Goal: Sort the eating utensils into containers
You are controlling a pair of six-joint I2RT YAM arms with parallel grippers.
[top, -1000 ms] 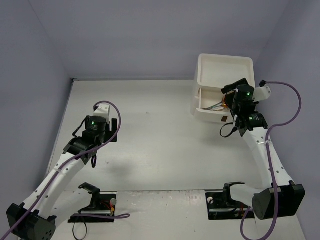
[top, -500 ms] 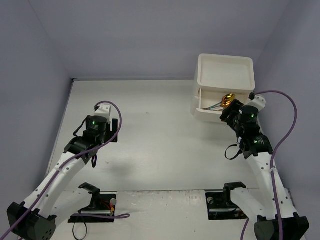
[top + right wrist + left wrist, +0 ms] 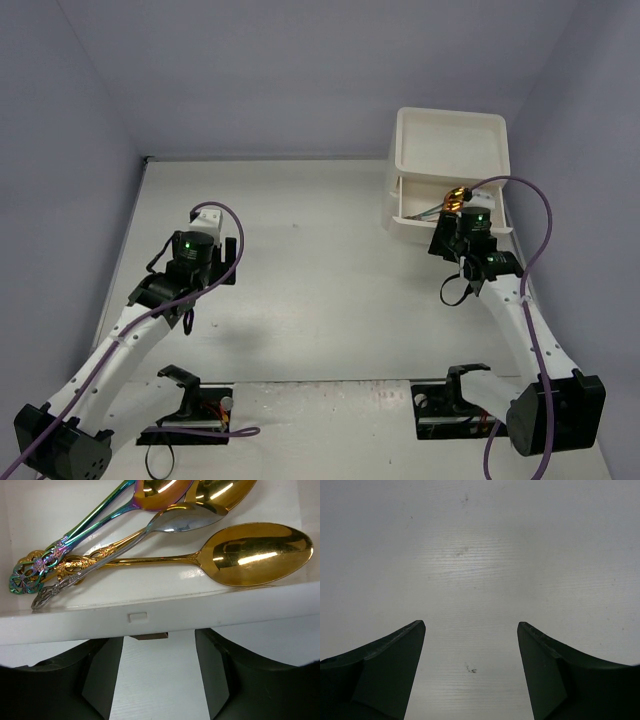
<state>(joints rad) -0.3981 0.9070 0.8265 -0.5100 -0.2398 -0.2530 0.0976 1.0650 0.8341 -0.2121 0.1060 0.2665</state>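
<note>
The cabinet (image 3: 400,150) is set at the worktop's (image 3: 320,260) far right; spoons (image 3: 250,552) are laid together in its open drawer (image 3: 150,615).

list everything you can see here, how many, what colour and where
cream-white plastic drawer cabinet: one, far right of table
open drawer: one, cream-white, pulled toward the right arm
small brown handle: one, on the drawer front
large gold metal spoon: one, in the drawer, nearest its front
silver metal spoon: one, in the drawer, behind it
rainbow-handled spoons: two, one gold bowl showing, in the drawer
second gold spoon: one, drawer's back, bowl cut off
white table: one, under everything
left tool: one, black, open, over the table
right tool: one, black, open, facing the drawer's handle
</note>
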